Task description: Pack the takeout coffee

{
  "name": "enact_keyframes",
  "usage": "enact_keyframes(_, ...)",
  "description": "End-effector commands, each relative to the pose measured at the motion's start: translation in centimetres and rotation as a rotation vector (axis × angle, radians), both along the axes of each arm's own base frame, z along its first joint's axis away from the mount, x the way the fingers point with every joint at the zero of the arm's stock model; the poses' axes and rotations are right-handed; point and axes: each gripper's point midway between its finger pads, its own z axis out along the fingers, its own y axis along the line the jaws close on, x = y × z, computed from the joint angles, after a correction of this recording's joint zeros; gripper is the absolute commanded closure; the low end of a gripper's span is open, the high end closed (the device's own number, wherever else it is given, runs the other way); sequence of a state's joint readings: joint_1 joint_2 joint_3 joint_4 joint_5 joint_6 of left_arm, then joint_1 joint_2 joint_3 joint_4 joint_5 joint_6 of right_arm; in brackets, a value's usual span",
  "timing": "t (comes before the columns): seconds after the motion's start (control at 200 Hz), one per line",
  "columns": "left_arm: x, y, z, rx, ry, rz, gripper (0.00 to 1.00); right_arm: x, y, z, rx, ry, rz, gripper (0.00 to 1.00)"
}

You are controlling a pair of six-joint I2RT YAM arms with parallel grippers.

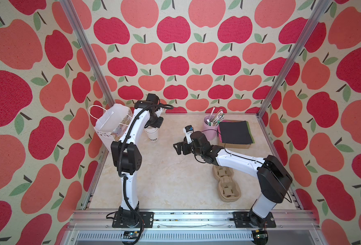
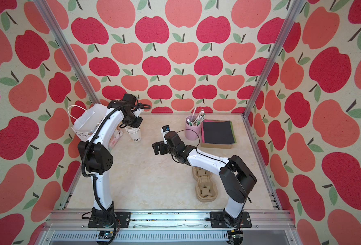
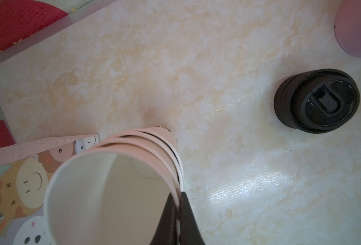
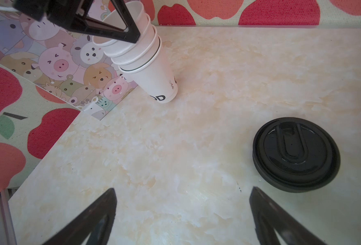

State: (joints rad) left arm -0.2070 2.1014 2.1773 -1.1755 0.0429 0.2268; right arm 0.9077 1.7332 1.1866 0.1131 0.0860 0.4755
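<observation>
Likely unstacking: left pincer (image 3: 177, 194) pinches the top white paper cup (image 3: 90, 191) by its rim, right pincer (image 4: 182, 189) spread; next, lift straight up.

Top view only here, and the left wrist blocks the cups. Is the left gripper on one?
Observer: Yes. The left wrist view shows the left gripper shut on the rim of the top cup of the stack.
Operator: Any lids around? None in my view.
Observer: The right wrist view shows black lids piled flat on the table, just outside the open right gripper and untouched.
</observation>
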Motion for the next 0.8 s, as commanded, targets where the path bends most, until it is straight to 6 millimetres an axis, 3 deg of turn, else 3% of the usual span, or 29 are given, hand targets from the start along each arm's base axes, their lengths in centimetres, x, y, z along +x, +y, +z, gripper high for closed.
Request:
enact_keyframes(0.0, -0.4, 0.6, 0.5, -0.023, -0.006, 0.008, 0.93, 1.3, 0.8, 1.2, 0.044, -0.011, -0.043, 0.01)
enact_keyframes(0.175, -0.4, 0.7, -0.3, -0.067, 0.007, 0.017, 0.95, 1.7, 1.5, 0.0, 0.015, 0.003, -0.024, 0.01)
enact_keyframes(0.565, -0.9, 0.6, -0.7, -0.076, 0.022, 0.02, 0.86, 4.0, 2.8, -1.1, 0.076, 0.085, -0.04, 0.01)
enact_keyframes(0.795, -0.9, 0.9, -0.5, -0.072, -0.016, 0.028, 0.99, 4.2, 3.5, -2.3, 0.073, 0.117, -0.03, 0.01)
